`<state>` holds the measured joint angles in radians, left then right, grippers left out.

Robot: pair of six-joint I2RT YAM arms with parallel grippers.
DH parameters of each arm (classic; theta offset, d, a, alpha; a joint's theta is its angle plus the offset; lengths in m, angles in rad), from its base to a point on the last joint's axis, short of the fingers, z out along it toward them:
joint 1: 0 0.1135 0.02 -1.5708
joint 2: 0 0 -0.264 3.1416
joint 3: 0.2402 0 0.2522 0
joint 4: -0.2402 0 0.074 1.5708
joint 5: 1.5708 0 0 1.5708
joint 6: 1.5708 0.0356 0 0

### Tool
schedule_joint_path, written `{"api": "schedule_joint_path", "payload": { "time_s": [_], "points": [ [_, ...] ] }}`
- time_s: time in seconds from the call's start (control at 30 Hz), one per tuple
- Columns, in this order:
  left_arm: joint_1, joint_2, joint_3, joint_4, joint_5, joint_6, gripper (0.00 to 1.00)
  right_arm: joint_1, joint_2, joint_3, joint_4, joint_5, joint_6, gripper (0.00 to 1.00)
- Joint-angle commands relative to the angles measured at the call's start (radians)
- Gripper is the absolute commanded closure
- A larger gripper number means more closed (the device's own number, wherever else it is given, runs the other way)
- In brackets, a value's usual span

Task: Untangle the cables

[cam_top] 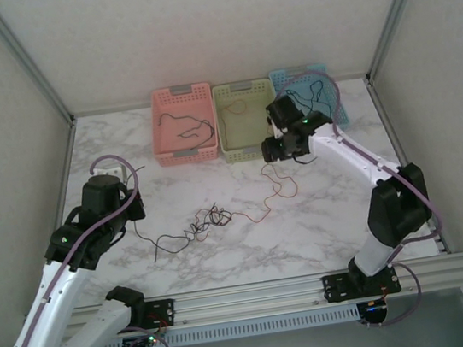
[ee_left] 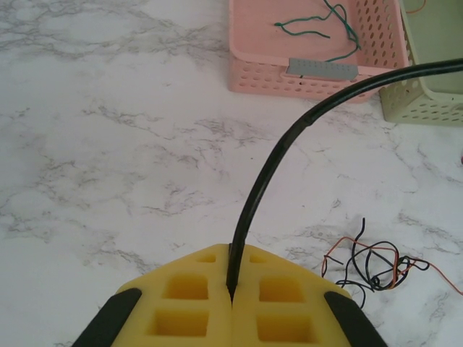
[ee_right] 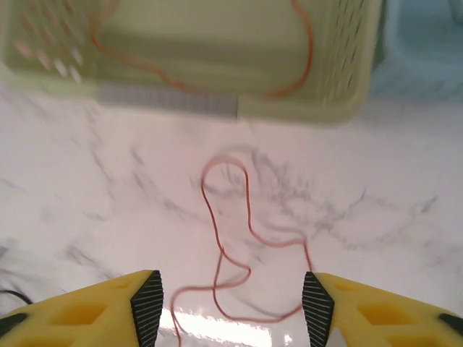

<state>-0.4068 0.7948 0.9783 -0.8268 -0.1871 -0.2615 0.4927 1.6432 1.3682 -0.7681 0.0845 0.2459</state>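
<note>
Glossy marble-patterned table point(cam_top: 332, 211), matt perforated plastic pink basket point(cam_top: 186, 154), yellow foam-like pads point(ee_left: 289, 318)

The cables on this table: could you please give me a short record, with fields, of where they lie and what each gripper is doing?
Left gripper: shut on a black cable
Right gripper: open, above a red-orange strand lying on the table
Tangle: on the marble, between the two arms
Pink basket: holds a green cable
Green basket: holds a red-orange cable
Blue basket: holds a dark cable
</note>
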Motion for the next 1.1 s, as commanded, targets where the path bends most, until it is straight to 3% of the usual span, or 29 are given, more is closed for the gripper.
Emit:
{"api": "schedule_joint_path", "payload": {
  "time_s": [0.0, 0.3, 0.63, 0.7, 0.83, 1.0, 1.07],
  "points": [
    [-0.003, 0.001, -0.009, 0.016, 0.021, 0.006, 1.00, 0.014, 0.047, -0.071, 0.031, 0.001, -0.042, 0.39],
    [-0.003, -0.005, -0.012, 0.012, 0.007, 0.005, 1.00, 0.027, 0.224, -0.124, 0.136, 0.003, -0.103, 0.36],
    [-0.003, -0.003, -0.012, 0.011, 0.002, 0.005, 1.00, 0.033, 0.277, -0.123, 0.194, 0.040, -0.165, 0.38],
    [-0.003, -0.003, -0.011, 0.011, 0.001, 0.005, 1.00, 0.034, 0.281, -0.121, 0.188, 0.038, -0.163, 0.43],
    [-0.003, -0.003, -0.012, 0.011, 0.003, 0.005, 1.00, 0.035, 0.274, -0.136, 0.184, 0.026, -0.158, 0.62],
    [-0.003, -0.006, -0.012, 0.012, 0.003, 0.005, 1.00, 0.037, 0.174, -0.173, 0.178, 0.033, -0.126, 0.99],
    [-0.003, -0.006, -0.012, 0.011, 0.003, 0.005, 1.00, 0.038, 0.073, -0.185, 0.181, 0.015, -0.106, 1.00]
  ]
}}
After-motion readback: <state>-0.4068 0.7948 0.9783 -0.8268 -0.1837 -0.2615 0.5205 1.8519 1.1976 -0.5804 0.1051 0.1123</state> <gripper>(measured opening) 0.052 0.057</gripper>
